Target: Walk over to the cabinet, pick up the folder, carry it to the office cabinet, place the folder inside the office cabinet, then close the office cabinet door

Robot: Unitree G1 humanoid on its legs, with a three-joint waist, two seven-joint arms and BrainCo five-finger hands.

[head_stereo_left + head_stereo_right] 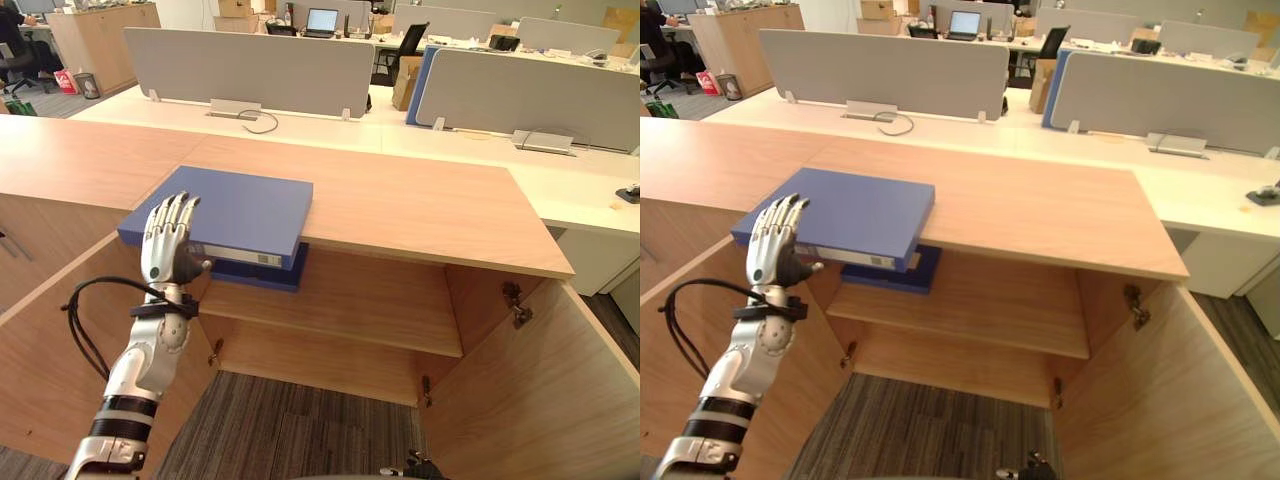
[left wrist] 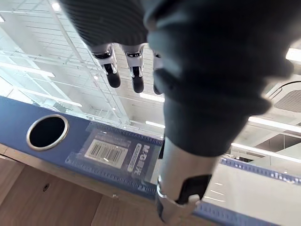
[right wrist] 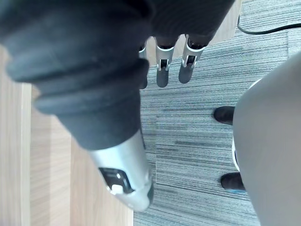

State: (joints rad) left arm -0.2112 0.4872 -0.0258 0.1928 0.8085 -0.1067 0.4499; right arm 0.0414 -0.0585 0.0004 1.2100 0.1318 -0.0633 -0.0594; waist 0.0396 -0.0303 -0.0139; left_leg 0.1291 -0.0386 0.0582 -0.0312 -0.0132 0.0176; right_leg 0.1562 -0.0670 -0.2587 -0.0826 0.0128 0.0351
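The left hand [image 1: 168,240] stands upright, fingers straight and slightly spread over the near corner of the blue folder [image 1: 240,205], thumb apart beside its spine. The folder lies flat on the wooden surface [image 1: 420,200], overhanging the front edge. The right hand [image 3: 162,70] hangs with its fingers relaxed above the carpet [image 3: 197,141].

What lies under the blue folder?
The folder rests on the wooden cabinet top; below its overhanging front shows a darker blue flat thing. How far that reaches back is covered.
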